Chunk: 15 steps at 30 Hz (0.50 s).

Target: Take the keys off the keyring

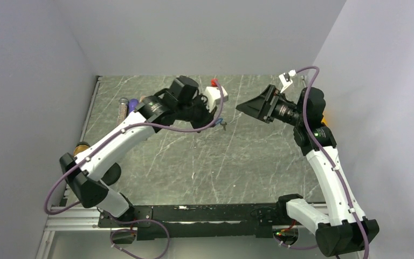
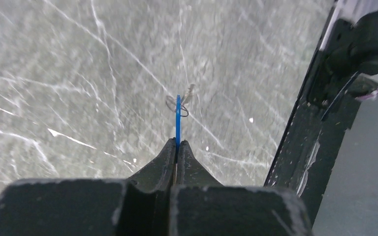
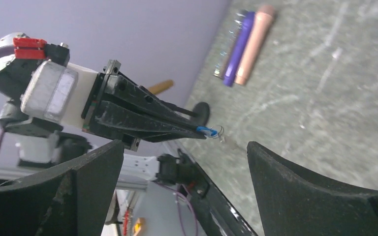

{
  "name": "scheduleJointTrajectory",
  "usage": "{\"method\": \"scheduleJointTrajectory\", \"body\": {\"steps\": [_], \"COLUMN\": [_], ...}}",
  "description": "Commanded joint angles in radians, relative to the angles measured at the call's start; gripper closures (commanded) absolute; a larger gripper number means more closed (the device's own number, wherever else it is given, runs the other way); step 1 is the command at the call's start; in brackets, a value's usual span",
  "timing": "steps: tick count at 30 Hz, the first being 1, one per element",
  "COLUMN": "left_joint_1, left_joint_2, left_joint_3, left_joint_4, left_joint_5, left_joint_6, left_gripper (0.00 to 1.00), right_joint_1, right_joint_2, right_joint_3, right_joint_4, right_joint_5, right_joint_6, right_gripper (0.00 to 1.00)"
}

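The marbled grey tabletop (image 1: 237, 156) lies below both arms. The right end effector (image 3: 184, 143) is spread to its widest and empty, and faces the left end effector (image 2: 177, 146) from close by. The left end effector is pressed together, pinching the thin blue head of the keys (image 2: 178, 118) edge-on, clear of the tabletop. Just beyond its tips hangs the silvery keyring (image 2: 169, 103), tiny and blurred. To do this step well, the right end effector should probably close on the ring alone, just past the left tips. The two should then draw apart slowly under a firm left pinch, so the wire works free instead of slipping.
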Motion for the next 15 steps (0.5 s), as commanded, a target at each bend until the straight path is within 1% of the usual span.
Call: {"method": "scheduleJointTrajectory", "body": {"steps": [1,6,10,13,15], "left_joint_1": [0.018,0.030,0.038,0.049,0.058], "left_joint_2": [-0.065,-0.110,-0.163,-0.190,-0.201], "left_joint_3": [0.099,0.153,0.148,0.155,0.167], "left_joint_4": [0.021,0.057,0.124,0.171,0.194], "left_joint_5": [0.064,0.102,0.132,0.157,0.186], "left_joint_6": [-0.026,-0.054,-0.069,-0.107,-0.139], "left_gripper": [1.00,1.00,1.00,1.00,1.00], "right_joint_1": [-0.013,-0.012,-0.012,-0.011,-0.011], "right_joint_2": [0.006,0.023,0.038,0.052,0.067], "right_joint_3": [-0.021,-0.031,-0.059,-0.094,-0.101], "right_joint_4": [0.427,0.658,0.859,1.050,1.123], "right_joint_5": [-0.182,-0.225,-0.216,-0.225,-0.243], "right_joint_6": [0.243,0.391,0.537,0.642,0.678], "right_gripper": [0.00,0.00,0.00,0.01,0.01]}}
